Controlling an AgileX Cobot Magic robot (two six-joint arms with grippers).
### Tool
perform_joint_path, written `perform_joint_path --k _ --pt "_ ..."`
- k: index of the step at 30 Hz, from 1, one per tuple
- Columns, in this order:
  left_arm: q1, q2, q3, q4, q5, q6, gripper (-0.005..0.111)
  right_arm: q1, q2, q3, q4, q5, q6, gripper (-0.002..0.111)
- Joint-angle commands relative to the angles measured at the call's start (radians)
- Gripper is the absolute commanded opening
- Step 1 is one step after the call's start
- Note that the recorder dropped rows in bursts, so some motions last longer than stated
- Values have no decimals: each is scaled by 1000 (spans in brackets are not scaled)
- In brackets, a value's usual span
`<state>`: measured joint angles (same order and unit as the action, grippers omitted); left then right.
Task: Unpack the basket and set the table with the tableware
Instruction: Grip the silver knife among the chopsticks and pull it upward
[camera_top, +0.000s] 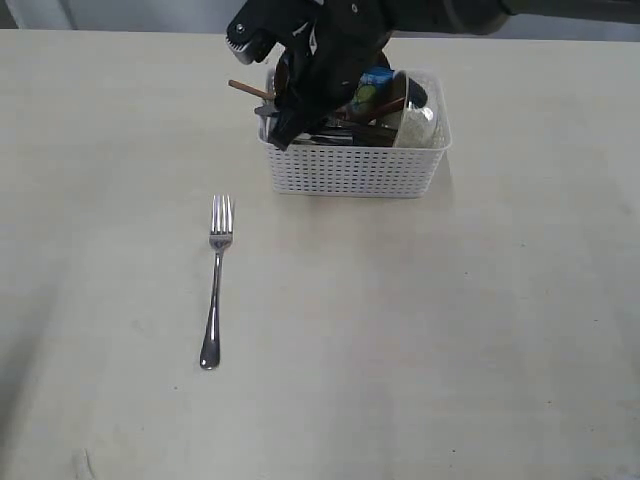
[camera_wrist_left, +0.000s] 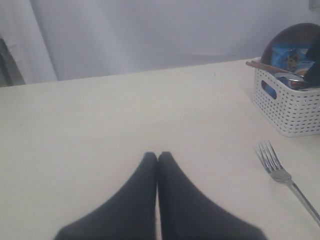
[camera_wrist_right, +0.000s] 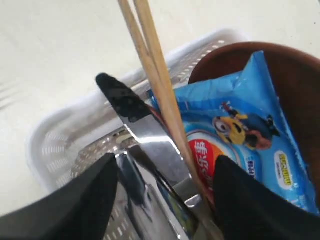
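Right gripper: jaws spread wide, just above the basket, astride knife and chopsticks, clamping neither.
Knife: steel blade lay between the jaws, in the basket.
Chopsticks: wooden pair, just beside the blade, poking over the rim toward 10 o'clock.
Snack bag: blue, leaned against the dark brown plate.
Basket: white lattice, stood at 12 o'clock on the table.
Fork: lay on the table at 7 o'clock from the basket, apart, tines toward 12.
Left gripper: fingers pressed together, empty, over the table.
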<state>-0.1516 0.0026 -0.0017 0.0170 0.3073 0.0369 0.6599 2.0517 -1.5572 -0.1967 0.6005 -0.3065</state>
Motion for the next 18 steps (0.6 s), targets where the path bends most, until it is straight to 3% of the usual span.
perform_joint_path --k 1,18 --pt "1 -3 2 -3 -8 -3 0 0 17 0 9 -23 -24 55" --pt "1 -3 2 -3 -8 -3 0 0 92 0 6 -96 -34 54"
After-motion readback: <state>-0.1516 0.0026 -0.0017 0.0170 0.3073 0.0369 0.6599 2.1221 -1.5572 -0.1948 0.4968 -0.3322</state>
